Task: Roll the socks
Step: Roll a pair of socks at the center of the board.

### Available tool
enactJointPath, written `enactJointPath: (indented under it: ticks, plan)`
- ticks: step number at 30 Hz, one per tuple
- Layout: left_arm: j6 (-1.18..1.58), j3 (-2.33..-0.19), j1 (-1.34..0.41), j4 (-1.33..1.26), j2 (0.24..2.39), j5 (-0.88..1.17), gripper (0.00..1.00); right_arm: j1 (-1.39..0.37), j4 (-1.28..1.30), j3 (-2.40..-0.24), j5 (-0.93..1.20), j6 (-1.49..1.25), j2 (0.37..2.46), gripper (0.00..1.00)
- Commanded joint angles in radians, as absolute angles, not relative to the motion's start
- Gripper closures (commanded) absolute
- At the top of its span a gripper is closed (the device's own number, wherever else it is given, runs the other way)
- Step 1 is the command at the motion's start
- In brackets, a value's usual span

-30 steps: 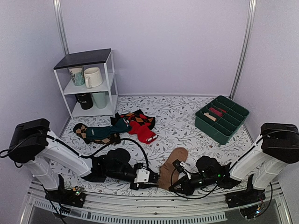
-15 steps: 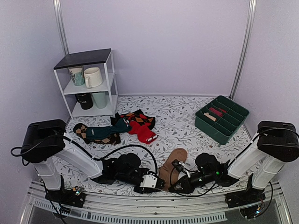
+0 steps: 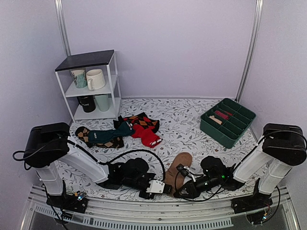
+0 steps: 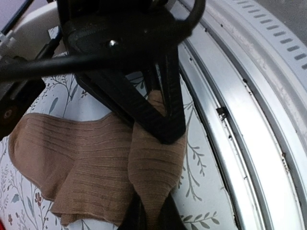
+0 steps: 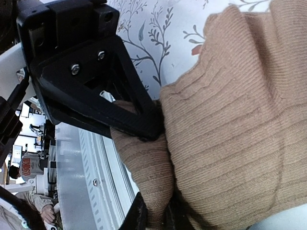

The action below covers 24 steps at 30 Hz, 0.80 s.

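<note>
- Socks: they lie on the worktop, stretching away from both end effectors. The near end sits at the tips, close to the front rail.
- Left end effector: clamped shut on a raised fold of that near end.
- Right end effector: also closed on the same end, just beside the left one.
- Risk: you may have pinched only one layer. The roll would then start loose and the second sock would lag behind.
- Risk: the two end effectors crowd each other beside the rail, so a careless turn could knock them together or drag the knit off the worktop.
- Look: tan-brown ribbed knit, soft, bunched at the pinch and flatter beyond it. I cannot tell the two socks apart.
</note>
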<state>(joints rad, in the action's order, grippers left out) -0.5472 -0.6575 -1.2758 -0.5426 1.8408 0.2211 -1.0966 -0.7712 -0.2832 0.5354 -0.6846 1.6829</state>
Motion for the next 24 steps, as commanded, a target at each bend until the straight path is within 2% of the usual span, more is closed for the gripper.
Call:
enactJointPath:
  ticks: [1,7,9,13,16,19,24]
  plan:
    - [-0.482,-0.688,-1.283,-0.441,1.859,0.267,1.00,-1.100,-0.563,-0.271,0.487,-0.663,1.701,0.84]
    - [-0.280,-0.720,-1.270,-0.274,1.835,0.353,1.00,-1.100,-0.492,-0.265,0.324,-0.512,1.470,0.58]
    - [-0.211,-0.732,-1.262,-0.218,1.832,0.387,1.00,-1.100,-0.496,-0.248,0.273,-0.448,1.378,0.52]
    - [-0.113,-0.762,-1.238,-0.124,1.843,0.446,1.00,-1.118,-0.533,-0.206,0.179,-0.283,1.251,0.50]
    - [-0.069,-0.760,-1.209,-0.105,1.851,0.501,1.00,-1.215,-0.607,-0.164,0.029,-0.178,1.220,0.50]
    - [-0.027,-0.752,-1.172,-0.110,1.870,0.554,1.00,-1.337,-0.722,-0.137,-0.089,-0.039,1.256,0.49]
    - [-0.010,-0.756,-1.146,-0.107,1.915,0.597,1.00,-1.436,-0.735,-0.195,-0.175,0.048,1.401,0.50]
